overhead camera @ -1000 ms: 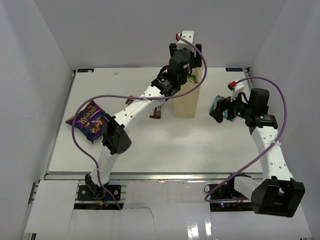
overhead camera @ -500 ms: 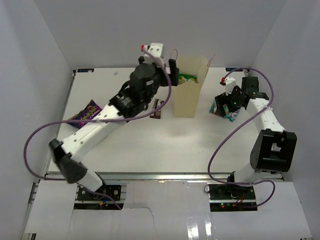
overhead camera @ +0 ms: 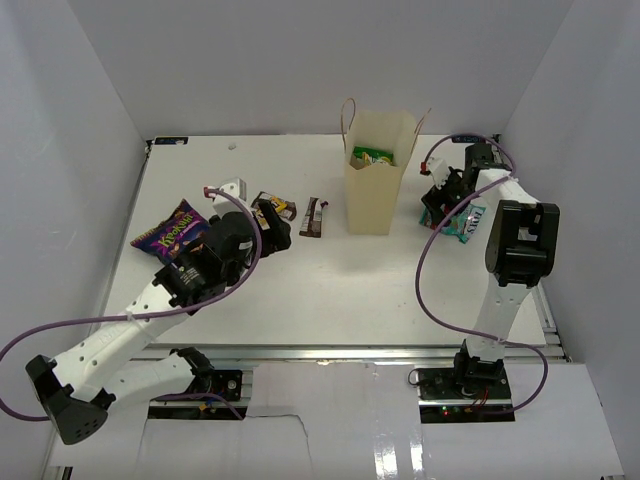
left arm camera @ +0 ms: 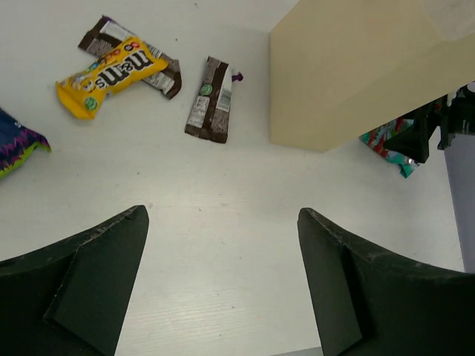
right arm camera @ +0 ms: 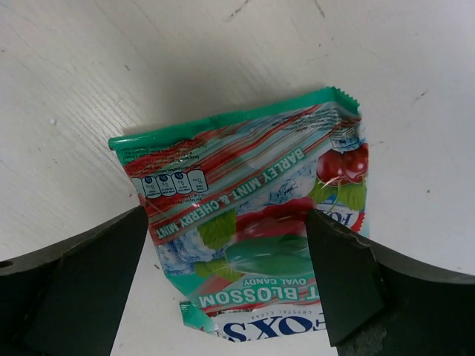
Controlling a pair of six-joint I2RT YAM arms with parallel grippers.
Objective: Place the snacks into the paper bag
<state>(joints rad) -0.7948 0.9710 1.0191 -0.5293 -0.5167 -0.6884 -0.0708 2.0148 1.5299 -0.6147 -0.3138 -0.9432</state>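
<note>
The tan paper bag (overhead camera: 378, 195) stands upright at the back centre, with a green packet (overhead camera: 372, 157) showing inside its mouth. My left gripper (overhead camera: 270, 238) hangs open and empty well above the table (left arm camera: 223, 282). Beyond it lie a yellow-brown packet (left arm camera: 111, 76) and a dark brown bar (left arm camera: 211, 99), left of the bag (left arm camera: 364, 67). A dark purple bag (overhead camera: 172, 232) lies at the far left. My right gripper (overhead camera: 441, 200) is open, its fingers on either side of the teal packet (right arm camera: 252, 215), which lies flat on the table (overhead camera: 466, 226).
White walls close in the table on three sides. The right wall is close behind the teal packet. Purple cables loop off both arms. A second dark wrapper (left arm camera: 159, 74) lies under the yellow-brown packet.
My left arm has swung back from over the bag to the front left, and the green packet now lies inside the bag. My right arm reached out over the teal packet.
</note>
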